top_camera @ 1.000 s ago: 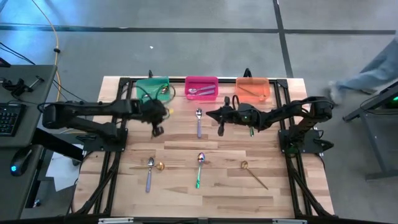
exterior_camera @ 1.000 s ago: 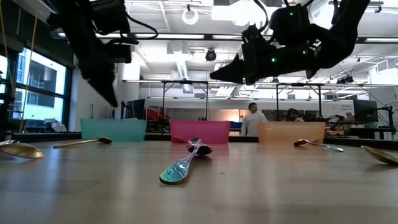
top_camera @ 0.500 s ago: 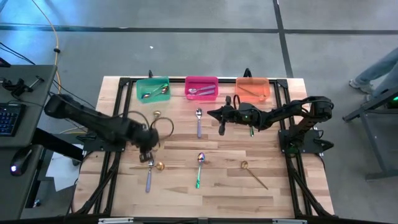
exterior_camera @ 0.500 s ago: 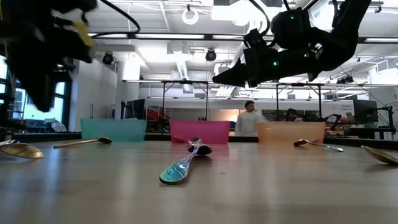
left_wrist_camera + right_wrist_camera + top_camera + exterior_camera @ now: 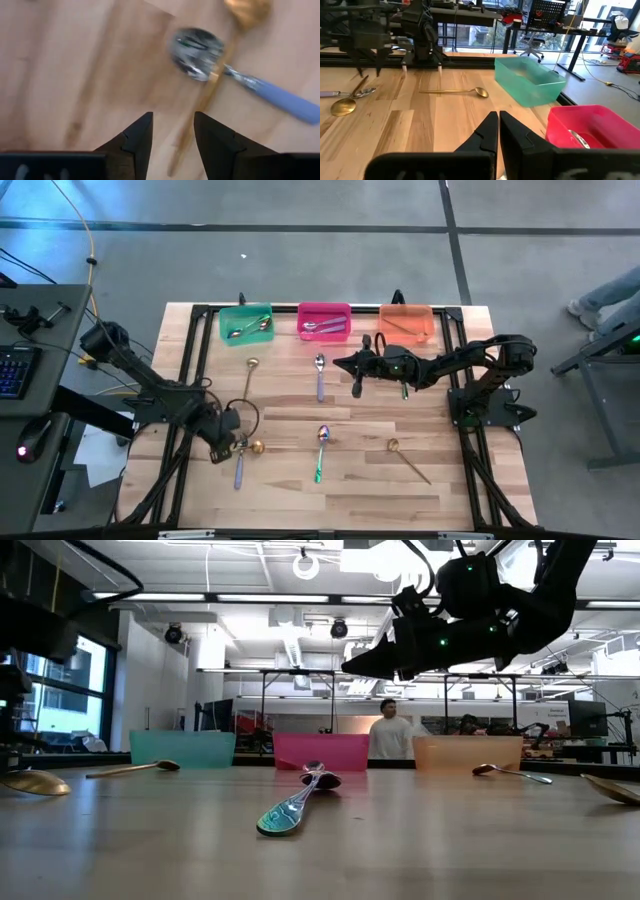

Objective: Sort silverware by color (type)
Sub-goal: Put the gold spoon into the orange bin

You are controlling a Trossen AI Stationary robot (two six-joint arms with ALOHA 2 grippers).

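My left gripper point(image 5: 224, 446) point(image 5: 172, 134) hovers open over two crossed spoons at the near left: a lavender-handled spoon point(image 5: 280, 97) and a gold spoon point(image 5: 247, 10). The gold handle point(image 5: 192, 130) runs between the fingers in the left wrist view; I cannot tell whether they touch it. My right gripper point(image 5: 355, 388) point(image 5: 498, 122) hangs shut above the table's middle, near another lavender spoon point(image 5: 319, 375). A gold spoon point(image 5: 250, 372), a green spoon point(image 5: 320, 452) and another gold spoon point(image 5: 408, 458) lie flat on the table.
Teal point(image 5: 245, 323), pink point(image 5: 324, 310) and orange point(image 5: 406, 311) bins stand in a row at the far edge, each with spoons inside. A person point(image 5: 388, 735) stands in the room beyond the table. Bare wood lies between the spoons.
My left gripper has swung from beside the teal bin toward the table's near left and come down over the crossed lavender and gold spoons. The person behind the table has walked toward the picture's left.
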